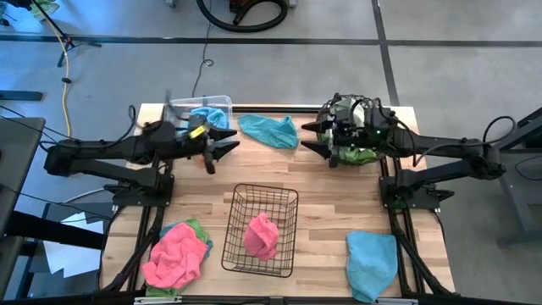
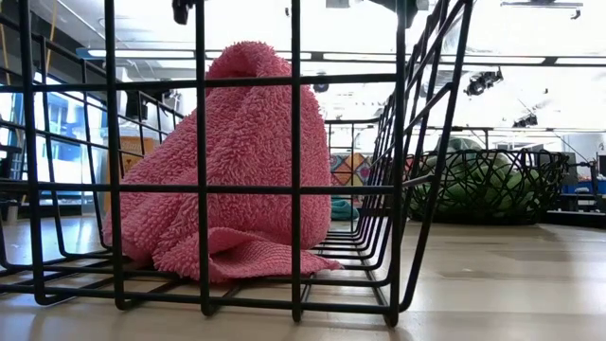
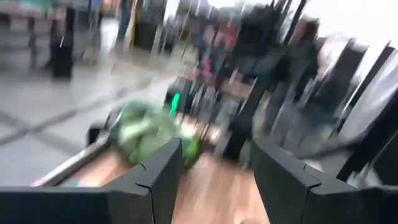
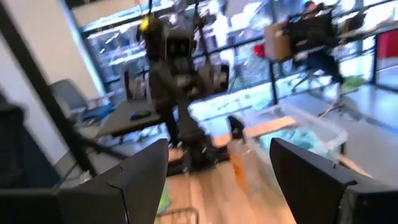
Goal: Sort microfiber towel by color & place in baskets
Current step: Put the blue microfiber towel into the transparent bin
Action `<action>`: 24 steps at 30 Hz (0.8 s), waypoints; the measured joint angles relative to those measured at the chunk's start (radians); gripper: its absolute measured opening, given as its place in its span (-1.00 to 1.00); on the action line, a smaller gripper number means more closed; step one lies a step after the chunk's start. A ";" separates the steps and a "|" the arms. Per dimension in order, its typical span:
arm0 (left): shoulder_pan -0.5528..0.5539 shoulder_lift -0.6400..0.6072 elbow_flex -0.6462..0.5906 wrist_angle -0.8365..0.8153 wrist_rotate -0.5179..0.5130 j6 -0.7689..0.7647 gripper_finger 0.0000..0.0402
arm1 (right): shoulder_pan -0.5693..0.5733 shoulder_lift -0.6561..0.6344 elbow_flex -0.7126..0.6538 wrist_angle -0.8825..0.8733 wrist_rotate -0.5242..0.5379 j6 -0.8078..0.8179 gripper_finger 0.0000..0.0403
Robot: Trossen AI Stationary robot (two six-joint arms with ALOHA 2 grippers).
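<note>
My left gripper [image 1: 229, 142] [image 3: 215, 154] is open and empty, above the table just in front of the clear bin [image 1: 222, 102], which holds a light blue towel [image 1: 206, 115]. My right gripper [image 1: 306, 138] [image 4: 218, 148] is open and empty at the left rim of the round woven basket [image 1: 354, 158], which holds green towels [image 3: 148, 132]. Between the two grippers a blue towel [image 1: 269, 130] lies flat on the table. The black wire basket [image 1: 241, 196] holds a pink towel [image 1: 261, 235] [image 2: 222, 161].
At the near left corner a pink towel [image 1: 175, 254] lies on top of a green one [image 1: 196, 227] and a blue one. Another blue towel [image 1: 371, 263] lies at the near right corner. Bare wood shows between the wire basket and the grippers.
</note>
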 joint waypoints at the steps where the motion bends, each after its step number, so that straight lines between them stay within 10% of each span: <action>1: 0.018 0.026 0.032 -0.069 0.011 0.008 -0.12 | 0.000 -0.001 0.001 0.008 0.024 0.003 0.38; 14: 0.249 0.629 0.518 -0.485 0.037 0.093 -0.12 | -0.022 0.001 0.001 0.045 0.089 0.101 0.38; 24: 0.310 0.934 0.607 -0.545 -0.044 -0.053 -0.12 | -0.022 0.001 0.001 0.051 0.102 0.148 0.38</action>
